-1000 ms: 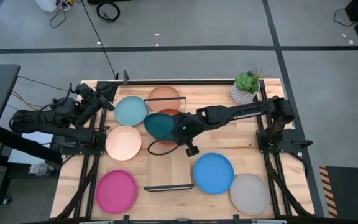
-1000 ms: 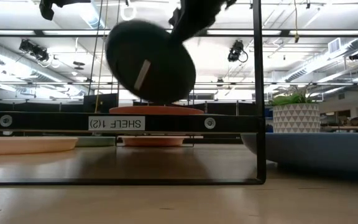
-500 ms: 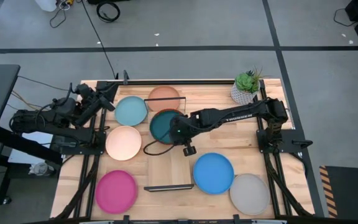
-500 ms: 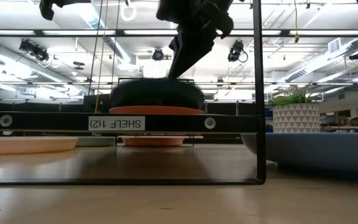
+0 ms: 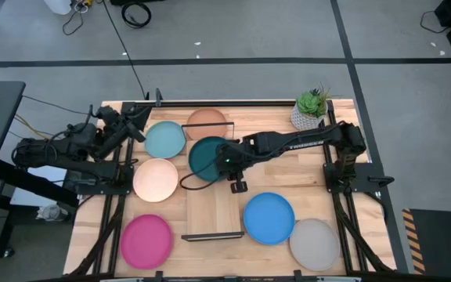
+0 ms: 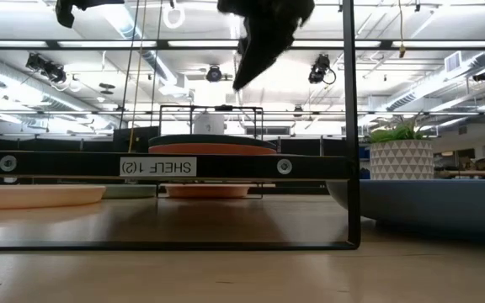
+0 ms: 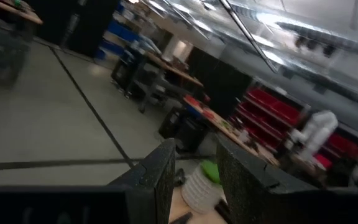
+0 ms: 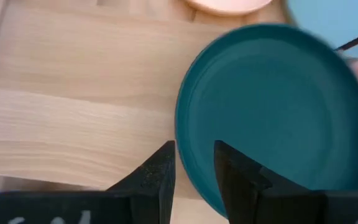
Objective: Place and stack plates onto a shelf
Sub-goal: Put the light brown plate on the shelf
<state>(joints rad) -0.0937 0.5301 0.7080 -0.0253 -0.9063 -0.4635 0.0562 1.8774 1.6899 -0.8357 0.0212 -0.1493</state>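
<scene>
The dark teal plate point(image 5: 207, 157) lies flat on an orange plate point(image 6: 213, 149) at the far end of the light-wood shelf point(image 5: 214, 207). In the high view the teal plate hides the orange one. My right gripper point(image 5: 225, 160) hovers above the teal plate's right rim point(image 8: 194, 168) with a narrow gap between its fingers, and it stands clear of the plate in the low view point(image 6: 241, 80). The terracotta point(image 5: 207, 122), light blue point(image 5: 165, 139), peach point(image 5: 156, 179), magenta point(image 5: 146, 240), bright blue point(image 5: 269, 218) and grey point(image 5: 315, 244) plates rest on the tabletop. My left gripper point(image 5: 137, 129) is starting to move at the table's far left, its fingers slightly apart point(image 7: 196, 168).
A potted green plant point(image 5: 310, 110) stands at the table's far right corner. The shelf's black wire frame ends point(image 6: 350, 126) rise at its near and far ends. The near half of the shelf board point(image 5: 212, 211) is bare wood.
My right gripper brought the teal plate, held tilted above the shelf's far end, down flat onto the orange plate. It then let go and rose clear of it. The plate now lies level on the stack.
</scene>
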